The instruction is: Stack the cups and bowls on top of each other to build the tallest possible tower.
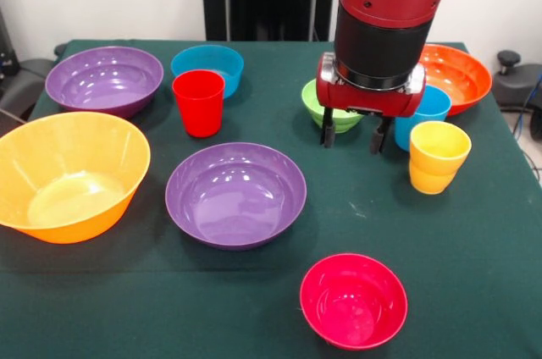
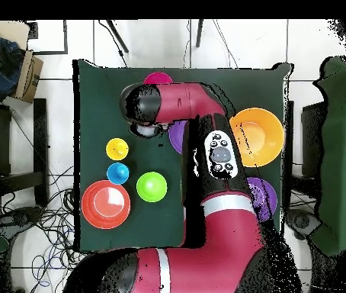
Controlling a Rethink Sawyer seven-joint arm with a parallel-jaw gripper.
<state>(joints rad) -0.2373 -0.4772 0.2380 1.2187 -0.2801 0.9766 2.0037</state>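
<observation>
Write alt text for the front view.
A red and black robot arm hangs its open gripper above a green table, between a green bowl and a yellow cup. Purple, orange, blue and pink bowls and a red cup sit unstacked around it.

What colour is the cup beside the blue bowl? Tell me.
Red; the cup shows best in the front view.
</observation>
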